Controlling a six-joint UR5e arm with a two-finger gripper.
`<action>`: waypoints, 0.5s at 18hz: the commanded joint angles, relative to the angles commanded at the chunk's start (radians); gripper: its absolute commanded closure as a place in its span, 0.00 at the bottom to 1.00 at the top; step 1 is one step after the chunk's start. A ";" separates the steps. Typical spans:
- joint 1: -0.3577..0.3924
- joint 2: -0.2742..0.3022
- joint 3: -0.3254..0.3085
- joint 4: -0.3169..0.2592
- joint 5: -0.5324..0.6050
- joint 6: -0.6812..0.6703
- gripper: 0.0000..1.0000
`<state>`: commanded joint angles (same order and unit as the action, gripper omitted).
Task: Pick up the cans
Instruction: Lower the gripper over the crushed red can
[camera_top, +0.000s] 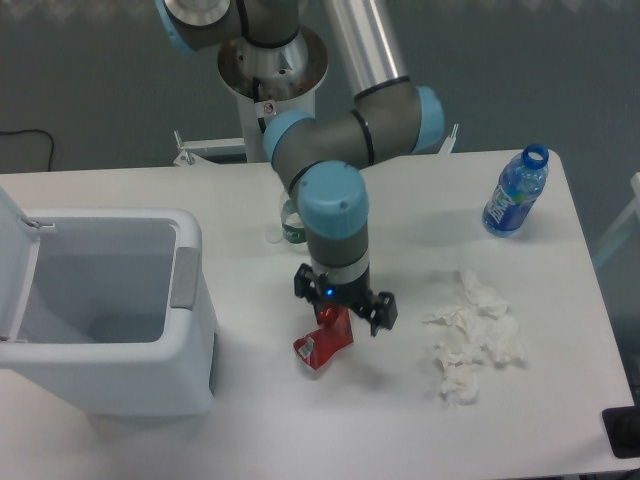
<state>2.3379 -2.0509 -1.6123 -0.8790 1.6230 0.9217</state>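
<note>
Red can (323, 343) lies crushed on the white table (300, 430), long axis running lower-left to upper-right. Gripper (342, 312) sits directly over its upper end, fingers open above it; nothing is held. Tissues (472, 335) right, open bin (190, 330) left. Farther back, a blue-labelled bottle (515, 193).

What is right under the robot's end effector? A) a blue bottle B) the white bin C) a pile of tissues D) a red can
D: the end effector sits right over the crushed red can, while the blue bottle, tissues and white bin are off to the sides.
</note>
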 joint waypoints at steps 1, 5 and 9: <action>-0.005 -0.003 -0.001 -0.002 0.000 0.022 0.00; -0.011 -0.011 -0.012 -0.006 0.002 0.089 0.00; -0.012 -0.015 -0.018 -0.009 0.003 0.172 0.00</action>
<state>2.3255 -2.0663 -1.6306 -0.8882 1.6260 1.0936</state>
